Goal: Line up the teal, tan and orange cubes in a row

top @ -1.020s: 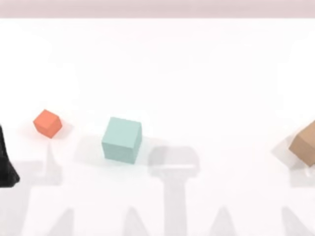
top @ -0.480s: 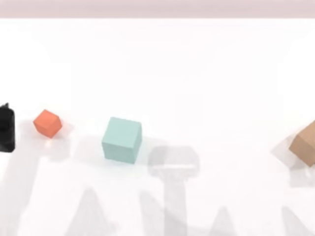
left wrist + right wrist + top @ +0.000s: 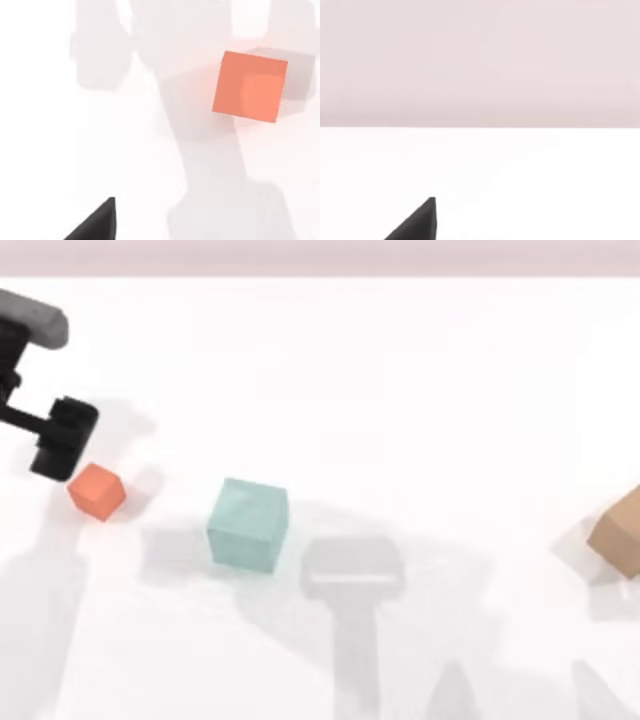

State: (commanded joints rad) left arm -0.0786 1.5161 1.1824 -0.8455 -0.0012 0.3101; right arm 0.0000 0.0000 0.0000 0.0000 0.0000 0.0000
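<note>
The small orange cube (image 3: 97,490) sits at the table's left and also shows in the left wrist view (image 3: 250,86). The large teal cube (image 3: 248,525) stands to its right, a gap between them. At the far right the tan cube (image 3: 620,532) is cut by the picture's edge. My left gripper (image 3: 58,447) hovers just behind and left of the orange cube, open and empty; only one dark fingertip (image 3: 102,222) shows at its wrist. The right gripper is outside the top view; one fingertip (image 3: 422,222) shows, nothing held.
The white table (image 3: 420,390) ends at a pale pink back wall (image 3: 480,60), which the right wrist view faces. Grey arm shadows (image 3: 352,570) lie across the table's near half.
My left arm has swung from the table's near left edge toward the far side, and its gripper now sits beside the orange cube. No cube has moved.
</note>
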